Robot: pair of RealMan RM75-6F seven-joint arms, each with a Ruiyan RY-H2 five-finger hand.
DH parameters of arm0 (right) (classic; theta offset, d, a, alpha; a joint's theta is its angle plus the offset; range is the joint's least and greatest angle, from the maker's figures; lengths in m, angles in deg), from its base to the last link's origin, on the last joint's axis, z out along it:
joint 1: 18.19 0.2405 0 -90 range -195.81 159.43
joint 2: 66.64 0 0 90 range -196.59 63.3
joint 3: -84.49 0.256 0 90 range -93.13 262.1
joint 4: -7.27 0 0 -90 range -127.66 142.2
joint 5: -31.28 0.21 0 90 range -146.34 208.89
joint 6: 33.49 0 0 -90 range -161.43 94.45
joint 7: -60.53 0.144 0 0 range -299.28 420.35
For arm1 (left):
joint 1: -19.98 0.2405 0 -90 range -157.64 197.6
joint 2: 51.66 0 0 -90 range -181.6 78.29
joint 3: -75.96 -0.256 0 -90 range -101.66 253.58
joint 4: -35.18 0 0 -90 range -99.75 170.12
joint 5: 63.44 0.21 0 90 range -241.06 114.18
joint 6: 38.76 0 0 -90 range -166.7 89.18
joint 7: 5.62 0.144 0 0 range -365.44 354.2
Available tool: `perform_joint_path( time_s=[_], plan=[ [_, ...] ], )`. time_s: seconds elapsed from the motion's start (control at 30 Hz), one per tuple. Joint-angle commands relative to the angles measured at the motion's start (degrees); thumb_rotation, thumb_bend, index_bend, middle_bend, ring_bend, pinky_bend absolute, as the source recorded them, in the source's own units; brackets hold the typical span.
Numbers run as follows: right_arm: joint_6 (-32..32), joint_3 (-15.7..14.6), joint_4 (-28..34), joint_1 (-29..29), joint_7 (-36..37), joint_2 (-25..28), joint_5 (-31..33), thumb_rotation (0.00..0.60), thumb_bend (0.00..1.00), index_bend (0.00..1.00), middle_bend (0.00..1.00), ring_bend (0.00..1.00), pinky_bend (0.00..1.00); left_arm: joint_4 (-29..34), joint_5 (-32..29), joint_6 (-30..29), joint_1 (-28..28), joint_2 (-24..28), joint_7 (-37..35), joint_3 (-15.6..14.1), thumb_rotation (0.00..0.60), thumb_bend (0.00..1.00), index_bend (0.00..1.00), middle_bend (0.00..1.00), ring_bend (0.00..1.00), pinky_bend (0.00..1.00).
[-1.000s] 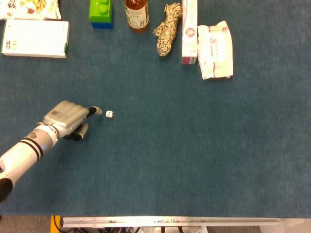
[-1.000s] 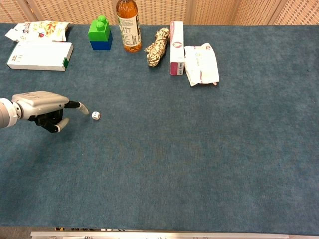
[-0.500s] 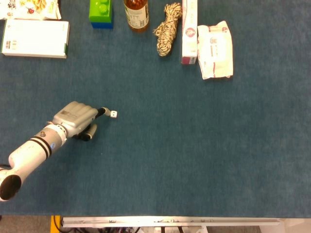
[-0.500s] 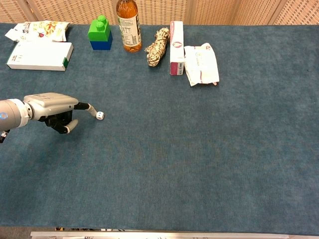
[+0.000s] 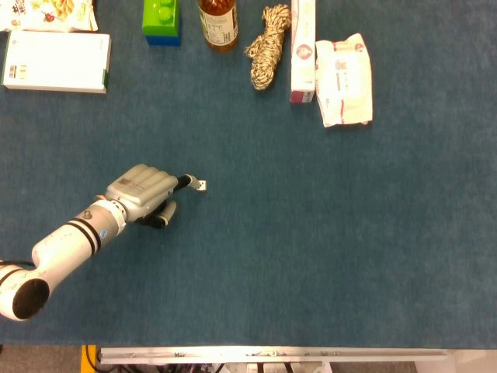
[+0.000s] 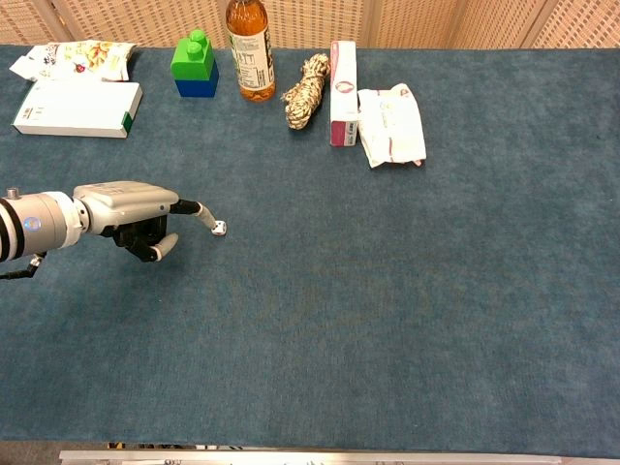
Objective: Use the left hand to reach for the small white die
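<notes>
The small white die (image 5: 201, 186) is a tiny pale cube with dark pips, lying on the blue table cloth (image 5: 311, 233) left of centre in the head view. The left hand (image 5: 144, 194) sits just to its left — knuckles up, most fingers curled under, one finger stretched out so its tip touches the die's left face, or very nearly. The chest view shows the same: the die (image 6: 220, 229) at that fingertip, the hand (image 6: 131, 208) grasping nothing.
</notes>
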Motion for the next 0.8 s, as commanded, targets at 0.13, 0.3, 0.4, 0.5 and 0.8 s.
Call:
perform_joint_path(
  time_s=[0.13,0.3,0.4,0.5,0.8],
  plan=[
    [0.13,-0.03,-0.01,0.11,-0.05,0.03,-0.15,0.600,0.29,0.24,0.34,0.19,0.17,0.36,0.47,-2.60,0.93,0.60,-0.53,0.15,0.600,0.67,0.17,1.00,1.00,1.00],
    [0.40,0.11,0.52,0.45,-0.60,0.48,-0.32,0.600,0.29,0.24,0.34,0.19,0.17,0.96,2.66,-9.62,4.85,2.40,-2.03,0.09,0.600,0.67,0.13,0.92,0.93,0.99],
    [0.60,0.18,1.12,0.69,-1.21,0.84,-0.42,0.600,0.29,0.24,0.34,0.19,0.17,1.49,5.04,-16.24,8.79,3.52,-2.82,-0.44,0.600,0.66,0.12,0.81,0.80,0.92],
    [1.18,0.17,1.64,0.98,-2.07,1.15,-0.33,0.600,0.29,0.24,0.34,0.20,0.17,1.50,6.97,-22.30,12.51,4.03,-2.62,-1.22,0.600,0.64,0.11,0.69,0.67,0.85],
    [4.64,-0.33,4.04,2.12,-4.82,1.99,0.69,0.600,0.29,0.24,0.32,0.20,0.17,-1.57,12.55,-42.65,24.85,2.49,-4.87,-1.35,0.600,0.43,0.10,0.30,0.27,0.40]
  ],
)
